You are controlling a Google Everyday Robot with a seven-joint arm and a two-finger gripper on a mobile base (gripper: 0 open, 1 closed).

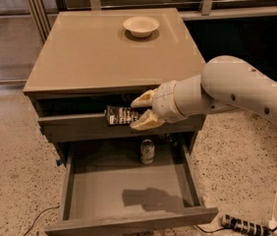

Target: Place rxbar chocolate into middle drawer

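My gripper (139, 112) is shut on the rxbar chocolate (120, 115), a flat black wrapper with white lettering that sticks out to the left of the fingers. It hangs in front of the short grey drawer front panel (79, 128), just under the cabinet top. The middle drawer (104, 186) is pulled out wide below, with a flat grey floor and long side walls. The bar is above the drawer's back part, not in it. The arm's shadow lies on the drawer floor.
A small metal can (147, 152) stands at the back of the open drawer. A white bowl (141, 25) sits on the cabinet top (104, 58). A power strip (244, 225) and cables lie on the speckled floor at the right.
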